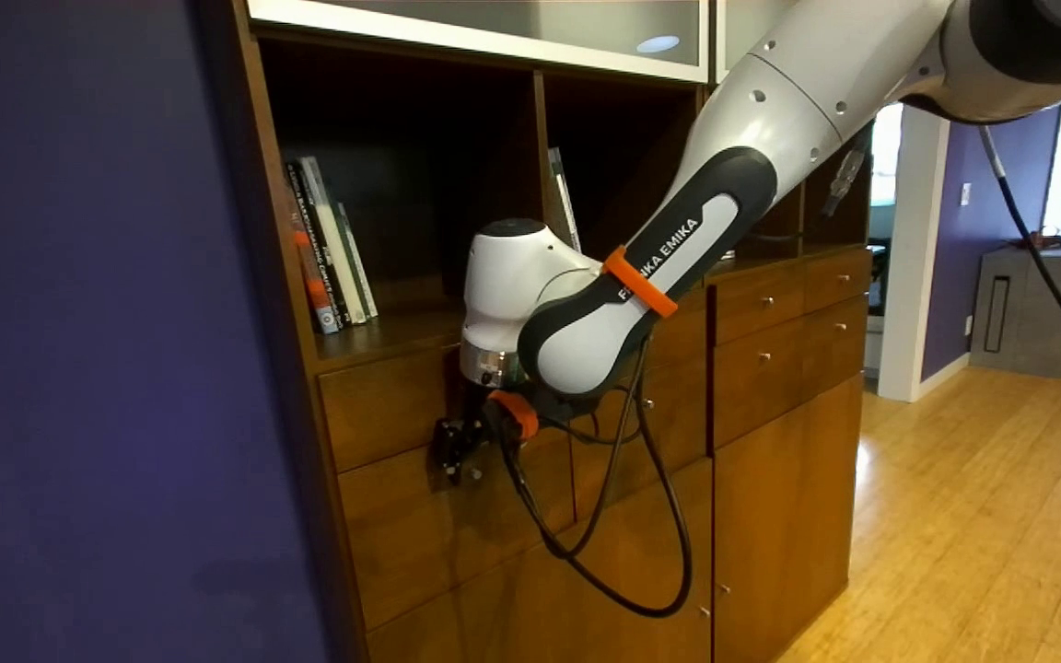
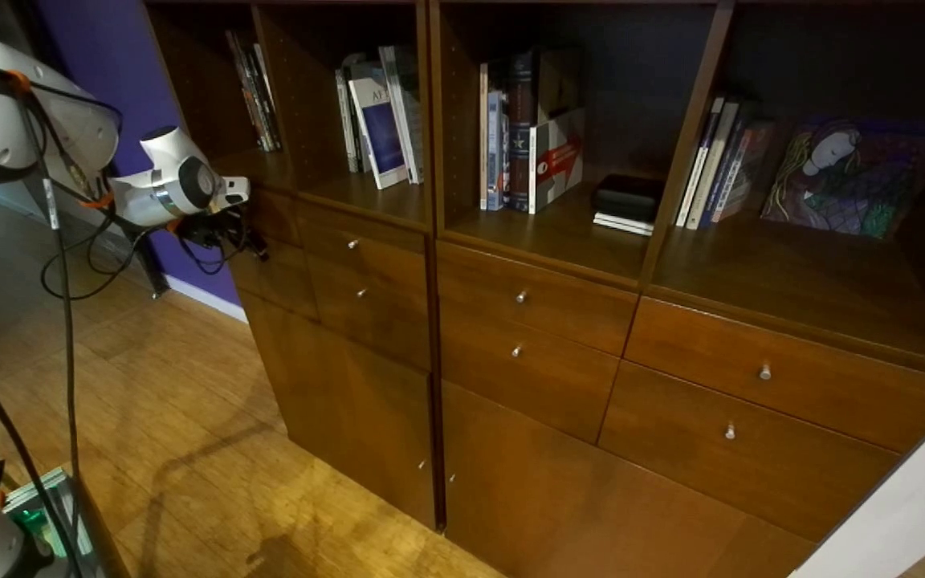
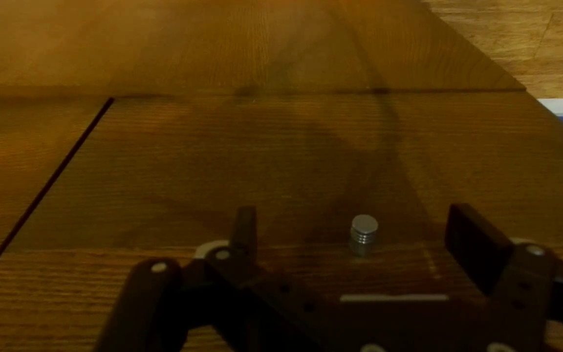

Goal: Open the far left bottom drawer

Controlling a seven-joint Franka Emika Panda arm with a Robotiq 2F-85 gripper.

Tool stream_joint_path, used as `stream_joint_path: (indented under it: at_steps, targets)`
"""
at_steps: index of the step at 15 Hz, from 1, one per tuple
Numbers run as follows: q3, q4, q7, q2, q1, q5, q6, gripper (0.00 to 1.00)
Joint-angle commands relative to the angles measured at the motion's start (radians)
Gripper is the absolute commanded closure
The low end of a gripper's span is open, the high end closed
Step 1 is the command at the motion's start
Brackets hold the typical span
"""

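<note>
**Pre-grasp looked nearly there, pull hadn't started**

So the far left bottom drawer [image 1: 457,543] sat in the end column next to the purple wall [image 1: 125,322], right under the matching wide drawer [image 1: 388,412], and both fronts looked closed to me. Its little round metal knob [image 3: 363,232] stuck out in the wrist view, and the end effector [image 3: 352,224] was spread wide, the knob showing between its fingers [image 3: 246,230] with visible gaps both sides and nothing pinched. It looked a touch closer to the finger at the right of that view, so not quite centred.

I'd say the step in hand was lining up for the grasp. Gripping and pulling were the bits left to do.

What I couldn't tell was depth, i.e. whether the fingers reached far enough past the knob's face for a proper hold. If they were short, the next move called for a small push straight toward the drawer front, plus a sideways nudge to even up the gaps, then squeezing together on the knob. Only after that did backing straight out, square to the front, make sense imo. It was a small knob, so a grip right at its end could've slid off once the pull began.
</note>
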Motion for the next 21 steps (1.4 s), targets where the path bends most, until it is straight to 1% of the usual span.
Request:
stream_joint_path:
  at_steps: [1,6,7,11,12,13,14,18,21]
  targets:
    - [-0.054,0.050,0.051,0.042,0.049,-0.033,0.032,0.27]
    - [-0.071,0.061,0.045,0.051,0.073,-0.014,0.036,0.62]
    - [-0.072,0.061,0.045,0.052,0.076,-0.013,0.035,0.71]
    - [-0.076,0.059,0.043,0.047,0.084,-0.013,0.032,0.97]
    - [-0.079,0.055,0.043,0.042,0.084,-0.013,0.032,1.00]
    - [-0.081,0.048,0.044,0.034,0.086,-0.013,0.025,1.00]
    - [-0.076,0.042,0.040,0.027,0.085,-0.006,0.015,0.97]
    - [-0.030,-0.014,0.017,-0.014,0.073,0.053,-0.019,0.96]
    - [-0.015,-0.079,0.032,-0.052,0.081,0.058,-0.030,0.96]
